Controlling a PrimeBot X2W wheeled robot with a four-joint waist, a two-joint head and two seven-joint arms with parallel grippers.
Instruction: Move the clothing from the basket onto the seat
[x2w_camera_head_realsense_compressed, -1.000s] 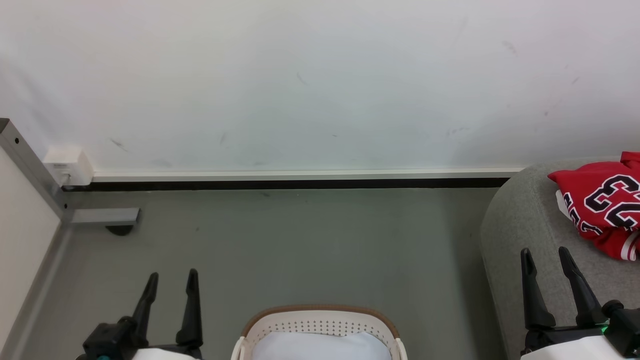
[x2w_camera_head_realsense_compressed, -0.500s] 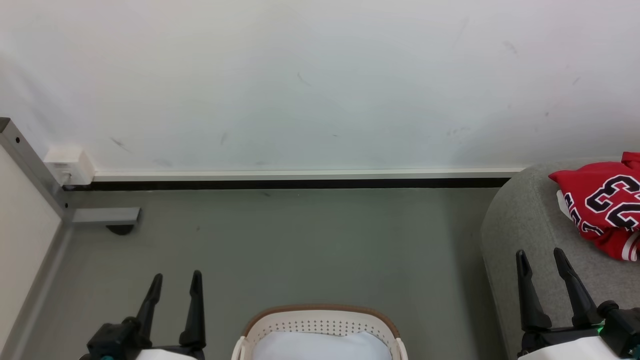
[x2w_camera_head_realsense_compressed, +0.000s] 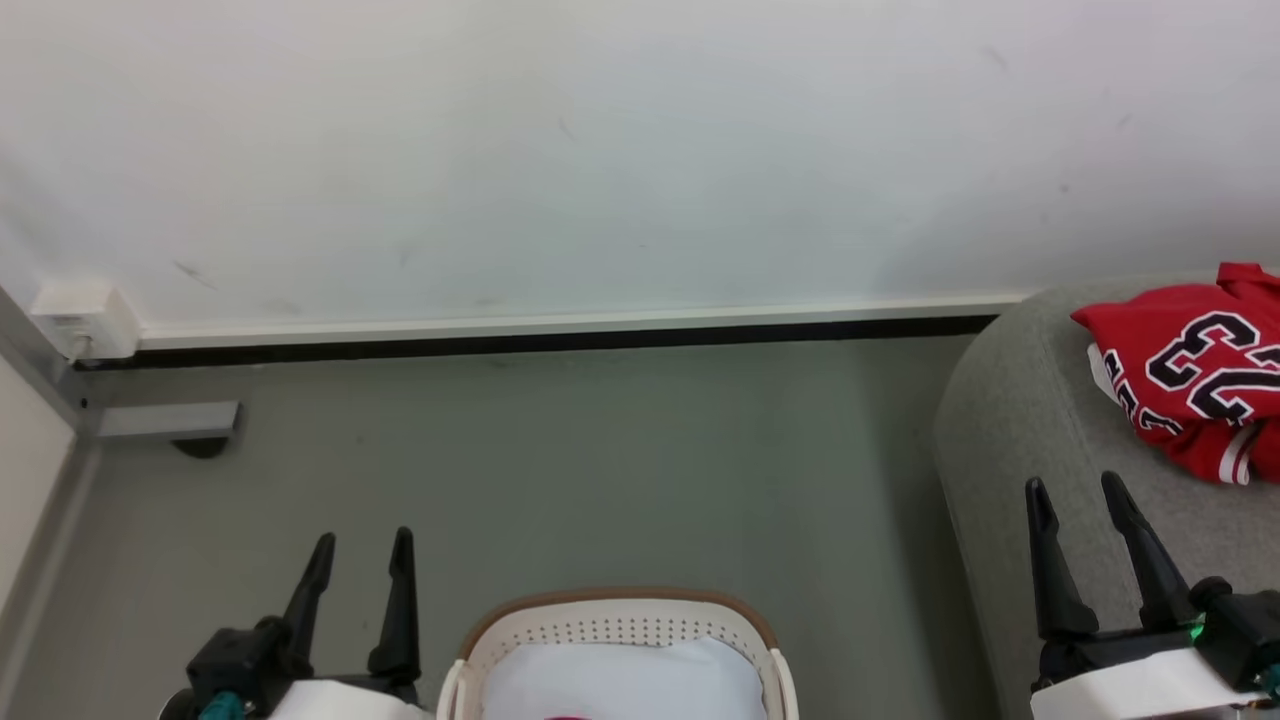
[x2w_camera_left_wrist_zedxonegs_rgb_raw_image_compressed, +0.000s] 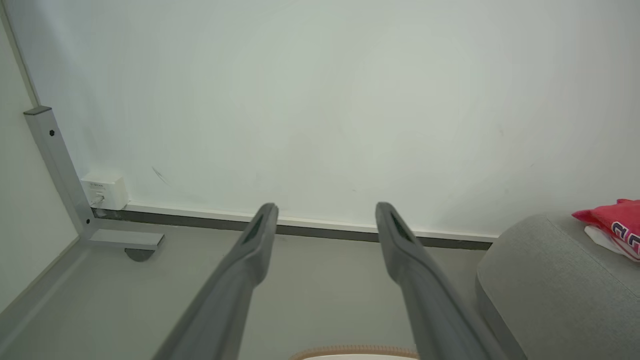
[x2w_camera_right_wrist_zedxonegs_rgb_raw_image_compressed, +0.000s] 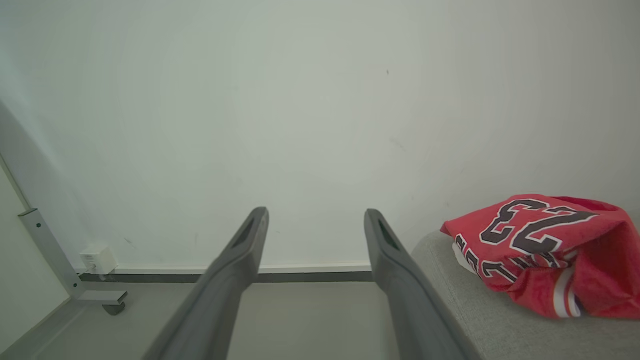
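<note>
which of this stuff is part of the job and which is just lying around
Part of the job:
- basket
- white fabric in it, maybe clothing
- red jersey, already on the seat

Just lying about:
- wall box
- metal frame leg on the floor

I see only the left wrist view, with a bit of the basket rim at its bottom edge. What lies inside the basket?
Observer: In the head view the basket holds a pale white layer, with a thin red sliver at the picture's bottom edge.
Operator: Does the right gripper hold something?
Observer: No, the right gripper is open and empty.
Operator: What is the red thing on the seat?
Observer: A crumpled red jersey on the seat, with the number 23 on it.
</note>
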